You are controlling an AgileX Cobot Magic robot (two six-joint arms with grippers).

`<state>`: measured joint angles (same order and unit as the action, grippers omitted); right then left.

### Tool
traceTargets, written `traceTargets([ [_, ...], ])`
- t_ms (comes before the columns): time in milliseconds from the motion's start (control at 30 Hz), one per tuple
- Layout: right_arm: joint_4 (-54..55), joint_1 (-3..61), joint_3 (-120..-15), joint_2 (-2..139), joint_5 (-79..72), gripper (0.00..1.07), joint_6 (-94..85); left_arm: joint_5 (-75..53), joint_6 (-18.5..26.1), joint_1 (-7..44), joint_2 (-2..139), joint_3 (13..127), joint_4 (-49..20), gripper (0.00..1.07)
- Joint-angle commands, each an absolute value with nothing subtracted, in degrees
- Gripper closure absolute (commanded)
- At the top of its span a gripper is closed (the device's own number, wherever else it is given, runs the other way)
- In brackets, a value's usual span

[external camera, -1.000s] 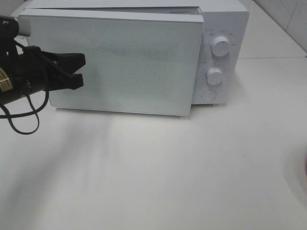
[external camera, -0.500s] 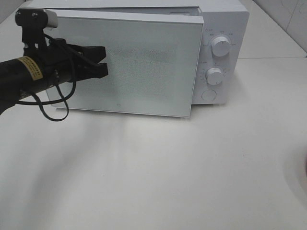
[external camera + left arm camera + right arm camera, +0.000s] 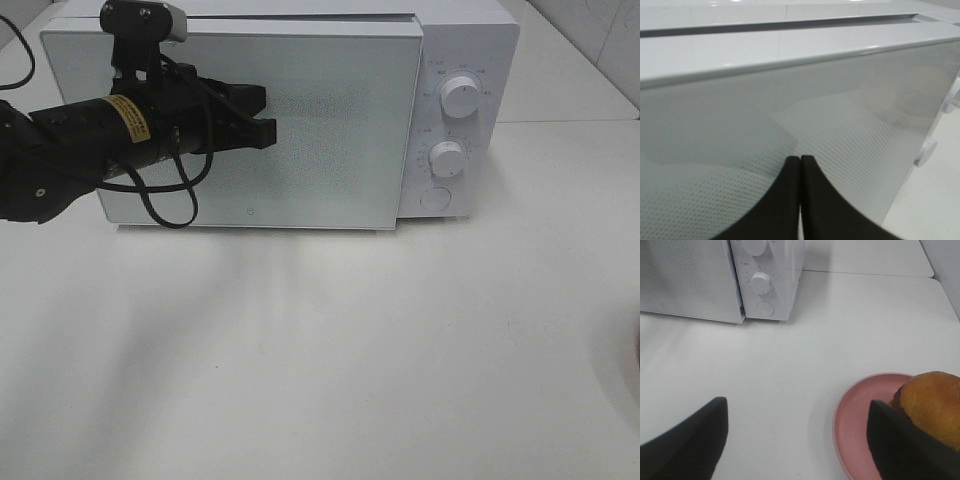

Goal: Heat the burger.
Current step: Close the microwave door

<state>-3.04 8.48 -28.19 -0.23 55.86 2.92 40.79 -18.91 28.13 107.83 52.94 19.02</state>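
Nearest the onlooker, at the table's right edge, the burger [image 3: 932, 405] is sitting on a pink plate [image 3: 852, 427], well apart from the microwave [image 3: 470, 60] it is meant for. It is lying tipped over on its side, its tall axis running left to right; the dark brown patty is showing at the golden bun's left edge, so its filling layers are facing left. The right gripper [image 3: 795, 440] is hovering above the white table [image 3: 330, 350] just beside the plate, jaws spread wide and grasping nothing. Farther back, the left gripper [image 3: 262, 122] is pressing its clenched, empty jaws flat against the microwave door [image 3: 330, 130], which appears to be lying nearly flush with the oven front. With the burger not yet inside, shutting this door looks premature; the better move is probably swinging it wide and holding it there while the right arm is gripping the bun low on its sides and carrying it across level.
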Motion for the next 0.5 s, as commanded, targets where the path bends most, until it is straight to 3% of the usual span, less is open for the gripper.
traceTargets([
  [33, -2.8, 8.1, -28.1, -1.9, 54.9, 0.32, 3.1, 40.5, -18.8, 28.6, 108.2, 54.8, 16.3, 1.07],
  [500, -2.8, 8.1, -28.1, -1.9, 54.9, 0.32, 3.1, 39.7, -18.6, 32.9, 112.1, 61.5, 11.7, 1.07],
])
